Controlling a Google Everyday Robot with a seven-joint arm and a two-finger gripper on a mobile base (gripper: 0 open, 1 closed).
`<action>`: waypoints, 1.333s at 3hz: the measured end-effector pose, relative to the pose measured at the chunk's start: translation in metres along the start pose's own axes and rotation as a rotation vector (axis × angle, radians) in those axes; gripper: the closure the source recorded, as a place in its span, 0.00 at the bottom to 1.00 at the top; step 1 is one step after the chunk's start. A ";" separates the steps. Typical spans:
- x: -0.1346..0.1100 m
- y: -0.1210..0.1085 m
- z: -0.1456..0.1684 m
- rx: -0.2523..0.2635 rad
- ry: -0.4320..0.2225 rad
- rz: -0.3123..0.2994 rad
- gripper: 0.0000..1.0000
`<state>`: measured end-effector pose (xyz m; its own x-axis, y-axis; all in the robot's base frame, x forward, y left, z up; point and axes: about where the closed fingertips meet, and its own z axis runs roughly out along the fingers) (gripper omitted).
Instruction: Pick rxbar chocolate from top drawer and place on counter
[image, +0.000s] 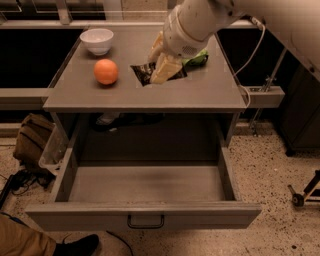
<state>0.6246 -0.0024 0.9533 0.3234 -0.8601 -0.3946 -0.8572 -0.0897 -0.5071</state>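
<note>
My gripper (161, 64) is over the middle of the counter (200, 92), shut on the rxbar chocolate (144, 73). The bar is a black wrapper held over the tabletop, its left end sticking out from the cream fingers (165, 70); I cannot tell if it touches the surface. The top drawer (145, 215) is pulled fully open below, its grey floor bare, with a small dark wire handle (145, 221) on the front panel.
An orange (106, 71) and a white bowl (97, 40) sit on the counter's left. A green snack bag (199, 58) lies behind my arm at the right. A brown bag (32, 140) is on the floor left; a shoe (80, 246) at bottom left.
</note>
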 end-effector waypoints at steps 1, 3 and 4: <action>0.040 -0.041 0.003 0.023 -0.014 0.047 1.00; 0.122 -0.040 0.099 -0.197 -0.117 0.237 1.00; 0.129 -0.036 0.107 -0.228 -0.129 0.252 1.00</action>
<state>0.7406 -0.0565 0.8384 0.1263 -0.8004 -0.5860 -0.9791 -0.0057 -0.2032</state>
